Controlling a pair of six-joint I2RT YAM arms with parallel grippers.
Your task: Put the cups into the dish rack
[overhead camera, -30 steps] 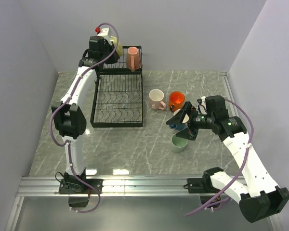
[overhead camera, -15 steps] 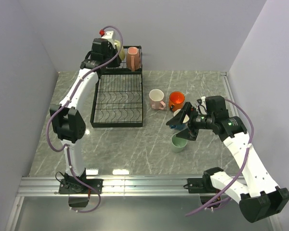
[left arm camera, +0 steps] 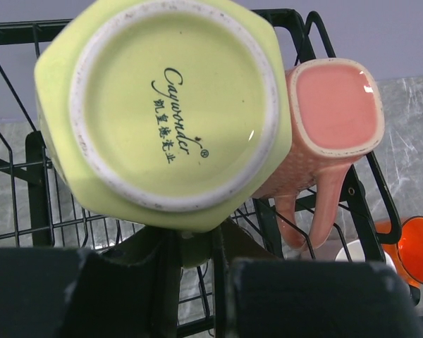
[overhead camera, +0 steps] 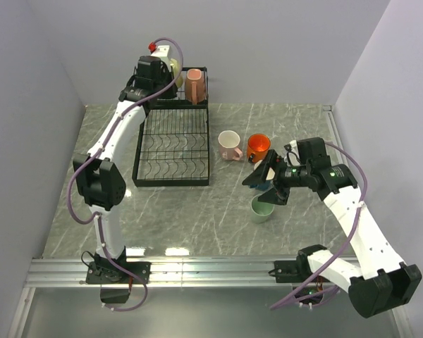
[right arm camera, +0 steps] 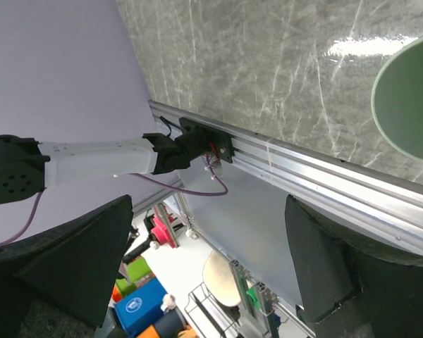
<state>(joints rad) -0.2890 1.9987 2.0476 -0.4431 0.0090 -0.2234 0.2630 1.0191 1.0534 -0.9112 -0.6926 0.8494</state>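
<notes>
My left gripper is over the upper basket of the black dish rack, at its left end. In the left wrist view it is shut on the pale yellow cup, held base-up. A pink cup stands upside down in the basket beside it. On the table are a second pink cup, the orange cup and the pale green cup. My right gripper is open and empty, above a mostly hidden blue cup. The green cup's rim shows in the right wrist view.
The rack's lower tray holds nothing. The orange cup also shows past the rack in the left wrist view. Grey walls close the table at the back and both sides. The metal rail runs along the near edge.
My left gripper has shifted slightly right with the yellow cup, further over the upper basket. My right gripper has hardly moved and stayed open.
</notes>
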